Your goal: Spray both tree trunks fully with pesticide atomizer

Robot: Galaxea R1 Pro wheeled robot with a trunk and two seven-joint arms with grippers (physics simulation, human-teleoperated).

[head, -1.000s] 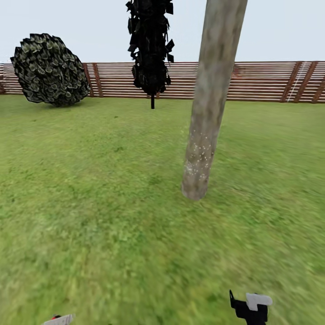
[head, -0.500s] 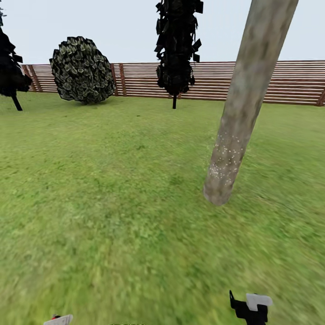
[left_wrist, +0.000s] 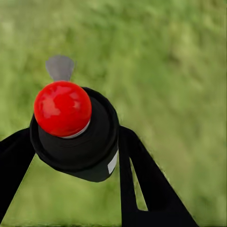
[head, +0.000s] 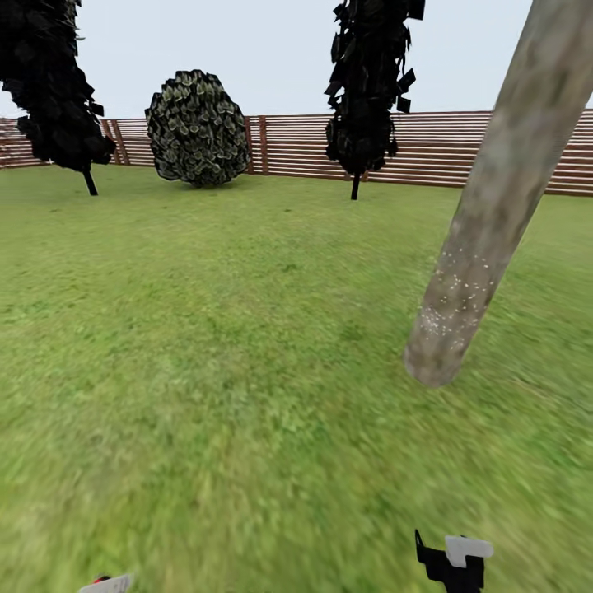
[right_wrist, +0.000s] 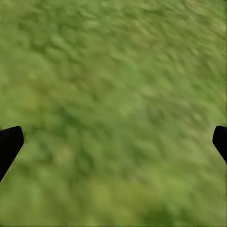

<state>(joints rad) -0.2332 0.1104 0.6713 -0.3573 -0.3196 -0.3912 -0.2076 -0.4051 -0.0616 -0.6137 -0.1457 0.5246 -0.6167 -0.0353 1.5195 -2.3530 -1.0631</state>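
Item: tree trunk [head: 494, 214]. We log it as a smooth grey-tan column leaning up and to the right from its base in the lawn [head: 206, 371]. White speckles dot its lower part; we judge these to be spray, so the upper trunk looks uncovered.

Item: sprayer [left_wrist: 75, 130]. We see a black body with a red cap held between the two fingers of our left gripper [left_wrist: 71, 156], which is pinched onto it. In the head view this hand sits well to the left of the trunk's base and nearer to us.

Item: right gripper [right_wrist: 113, 142]. Fingers spread wide over bare grass, holding nothing. It lies nearer the trunk's base than the left hand does.

Item: surroundings. Beyond the trunk stand a slatted fence [head: 288, 144], a round bush [head: 198, 128] and two dark narrow trees [head: 371, 82].

Judgement: the trunk lies ahead and to the right of the sprayer, so the nozzle must swing right.
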